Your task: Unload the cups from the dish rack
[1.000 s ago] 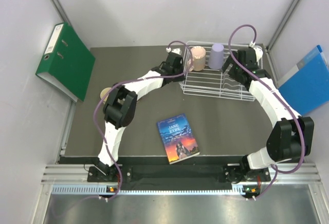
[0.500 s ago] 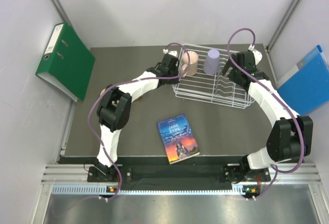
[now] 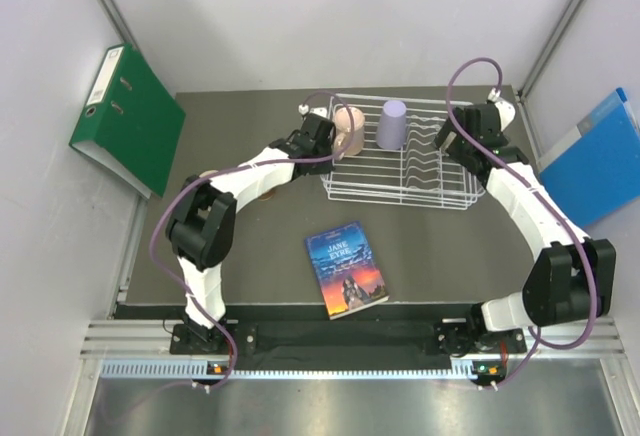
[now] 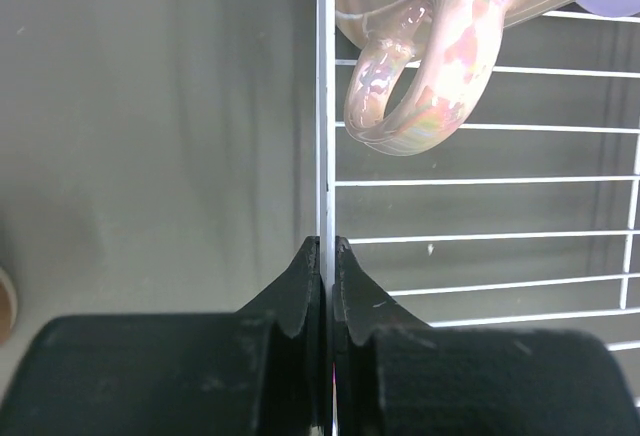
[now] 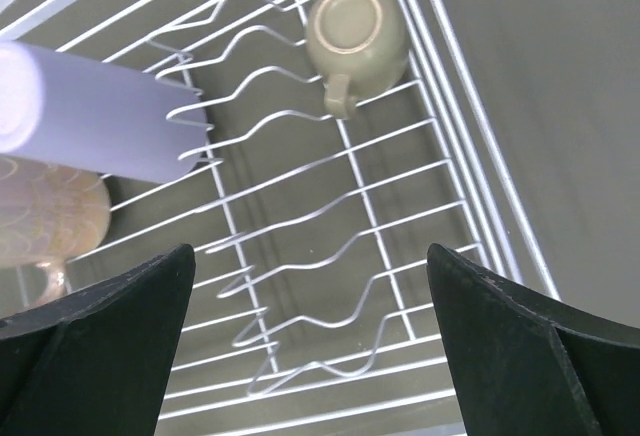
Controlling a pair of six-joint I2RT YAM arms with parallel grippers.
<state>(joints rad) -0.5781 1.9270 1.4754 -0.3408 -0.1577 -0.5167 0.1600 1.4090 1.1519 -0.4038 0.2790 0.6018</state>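
The white wire dish rack stands at the back of the dark mat. My left gripper is shut on the rack's left rim wire, which runs straight between the fingertips. A pale peach handled mug sits just inside that rim, its glossy handle close ahead of the jaws. A lilac tumbler stands upside down beside it. My right gripper hangs wide open above the rack's right end, holding nothing. Below it a beige-olive mug lies bottom-up in the rack's corner.
A paperback book lies on the mat in front of the rack. A green binder leans on the left wall and a blue one on the right wall. A tan round edge shows left of my left gripper.
The rack, with its cups, has slid left and slightly nearer, pulled by my shut left gripper. My right gripper has stayed open above the rack's right part.
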